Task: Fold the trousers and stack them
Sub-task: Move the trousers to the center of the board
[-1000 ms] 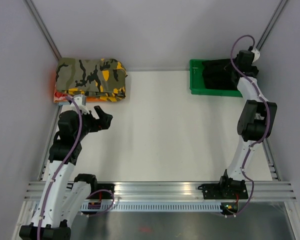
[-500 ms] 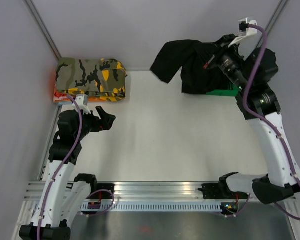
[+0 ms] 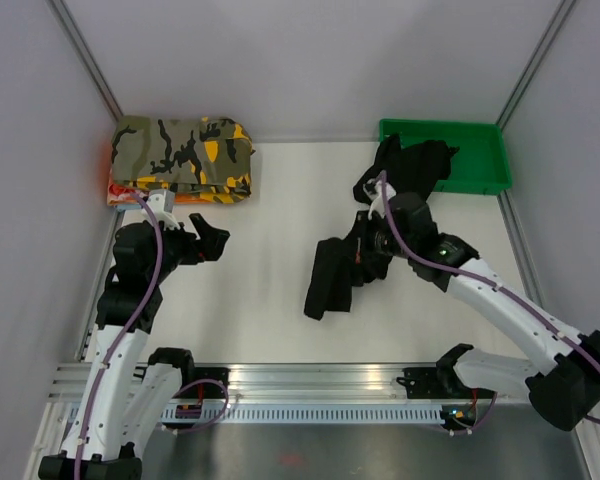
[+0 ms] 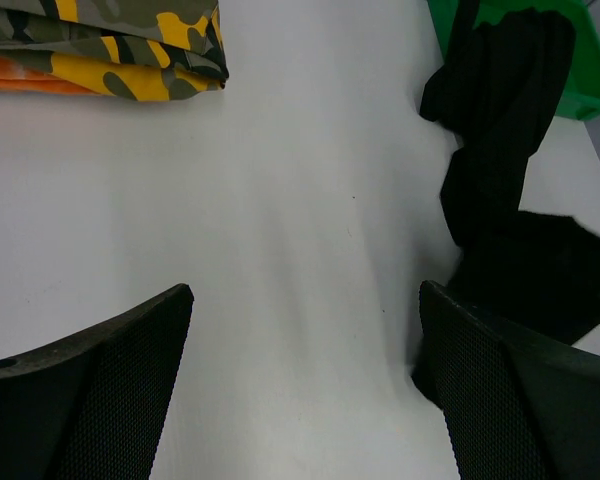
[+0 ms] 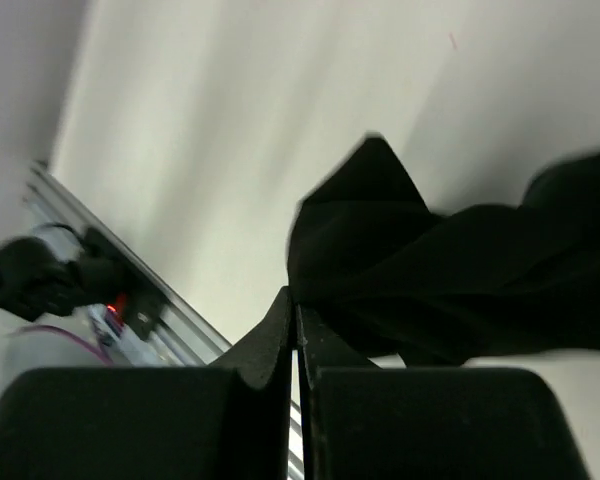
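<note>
Overall light: bright, even, diffuse illumination is recorded in the top view; no single source is identified.
Shadows: only faint, soft-edged shade is noted beside the trousers (image 3: 330, 280) on the table (image 3: 280, 200).
Glare: a dull sheen is observed along the metal rail (image 3: 320, 378).
Black detail: the trousers are rendered near-featureless; their folds are barely resolved.
Left wrist view: the camouflage garment (image 4: 110, 50) is held sharp; soft streaks are seen across the table surface; the left gripper (image 4: 305, 290) is dark, its mesh texture legible.
Right wrist view: heavy motion blur is recorded; the table is smeared diagonally; the right gripper (image 5: 295, 305) is underexposed and soft.
</note>
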### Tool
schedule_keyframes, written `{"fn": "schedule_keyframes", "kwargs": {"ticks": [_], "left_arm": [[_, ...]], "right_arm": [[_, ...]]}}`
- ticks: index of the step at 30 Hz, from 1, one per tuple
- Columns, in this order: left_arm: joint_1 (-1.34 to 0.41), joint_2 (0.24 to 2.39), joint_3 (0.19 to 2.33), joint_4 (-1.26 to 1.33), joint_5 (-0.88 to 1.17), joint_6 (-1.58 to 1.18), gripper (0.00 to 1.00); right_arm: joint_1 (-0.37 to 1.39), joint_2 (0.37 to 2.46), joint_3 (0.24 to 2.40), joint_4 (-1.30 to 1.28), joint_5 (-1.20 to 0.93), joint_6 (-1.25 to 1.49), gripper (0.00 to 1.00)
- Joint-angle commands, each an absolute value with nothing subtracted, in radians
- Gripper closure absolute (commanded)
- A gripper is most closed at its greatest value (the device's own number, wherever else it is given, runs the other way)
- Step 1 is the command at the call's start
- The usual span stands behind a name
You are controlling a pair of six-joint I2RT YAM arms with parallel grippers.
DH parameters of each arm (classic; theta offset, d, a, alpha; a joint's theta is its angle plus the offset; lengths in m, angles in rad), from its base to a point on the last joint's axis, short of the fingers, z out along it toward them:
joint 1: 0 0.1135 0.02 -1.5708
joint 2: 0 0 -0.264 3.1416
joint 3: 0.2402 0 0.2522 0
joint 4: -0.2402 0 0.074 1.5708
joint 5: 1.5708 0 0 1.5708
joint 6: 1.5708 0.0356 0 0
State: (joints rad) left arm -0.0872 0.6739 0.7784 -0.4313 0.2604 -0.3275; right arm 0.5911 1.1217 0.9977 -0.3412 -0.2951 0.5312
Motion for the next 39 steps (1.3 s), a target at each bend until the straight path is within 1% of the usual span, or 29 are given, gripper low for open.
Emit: {"fn": "schedule_keyframes", "kwargs": {"ticks": [1,2,3,4,7,11,13,14,15,16,17,18,20,22,25,29,30,31,32,34,37,39], "left_arm": [[-0.089,0.670,0.779,-0.408,0.239,-0.310,0.00],[-0.089,0.672,0.779,-0.408,0.239,-0.308,0.00],[-0.089,0.673,0.778,-0.410,0.241,-0.310,0.00],[-0.087,0.673,0.778,-0.408,0.242,-0.311,0.00],[-0.089,0.680,0.778,-0.410,0.242,-0.311,0.00],[-0.089,0.692,0.778,-0.411,0.245,-0.308,0.00],[-0.089,0.693,0.779,-0.414,0.244,-0.308,0.00],[-0.089,0.693,0.779,-0.414,0.242,-0.307,0.00],[-0.089,0.693,0.779,-0.414,0.242,-0.308,0.00],[-0.089,0.693,0.779,-0.413,0.244,-0.307,0.00],[-0.089,0.693,0.778,-0.411,0.245,-0.307,0.00],[-0.089,0.696,0.778,-0.410,0.253,-0.305,0.00],[-0.089,0.701,0.778,-0.410,0.256,-0.304,0.00],[-0.089,0.712,0.779,-0.408,0.258,-0.302,0.00],[-0.089,0.719,0.781,-0.405,0.255,-0.299,0.00],[-0.089,0.726,0.784,-0.408,0.261,-0.299,0.00],[-0.089,0.723,0.785,-0.410,0.259,-0.298,0.00],[-0.089,0.716,0.785,-0.411,0.256,-0.298,0.00],[-0.089,0.712,0.785,-0.413,0.249,-0.298,0.00],[-0.089,0.693,0.781,-0.411,0.247,-0.299,0.00],[-0.089,0.678,0.776,-0.403,0.244,-0.298,0.00],[-0.089,0.678,0.775,-0.397,0.245,-0.295,0.00]], "right_arm": [[0.632,1.129,0.939,-0.415,-0.163,0.572,0.97],[0.632,1.147,0.937,-0.452,-0.108,0.575,0.97],[0.632,1.157,0.942,-0.531,-0.045,0.575,1.00],[0.632,1.161,0.951,-0.567,0.104,0.580,1.00],[0.605,1.151,0.974,-0.615,0.254,0.581,1.00],[0.511,1.135,1.058,-0.676,0.328,0.537,1.00],[0.416,1.143,1.072,-0.764,0.365,0.542,1.00],[0.373,1.149,1.065,-0.785,0.348,0.534,1.00],[0.297,1.158,1.059,-0.813,0.312,0.522,0.95],[0.273,1.166,1.060,-0.830,0.240,0.488,0.59],[0.261,1.178,1.087,-0.850,0.226,0.476,0.37],[0.259,1.181,1.113,-0.879,0.225,0.466,0.07],[0.259,1.181,1.210,-0.893,0.233,0.450,0.02],[0.259,1.186,1.329,-0.887,0.248,0.424,0.02],[0.258,1.244,1.420,-0.795,0.265,0.390,0.02],[0.256,1.515,1.495,-0.611,0.212,0.350,0.02],[0.256,1.567,1.538,-0.589,0.225,0.353,0.02],[0.256,1.671,1.563,-0.572,0.253,0.356,0.02],[0.252,1.722,1.584,-0.540,0.312,0.359,0.02],[0.236,1.849,1.661,-0.514,0.331,0.362,0.02],[0.212,1.980,1.775,-0.512,0.347,0.353,0.03],[0.210,2.022,1.840,-0.508,0.394,0.322,0.03]]}}
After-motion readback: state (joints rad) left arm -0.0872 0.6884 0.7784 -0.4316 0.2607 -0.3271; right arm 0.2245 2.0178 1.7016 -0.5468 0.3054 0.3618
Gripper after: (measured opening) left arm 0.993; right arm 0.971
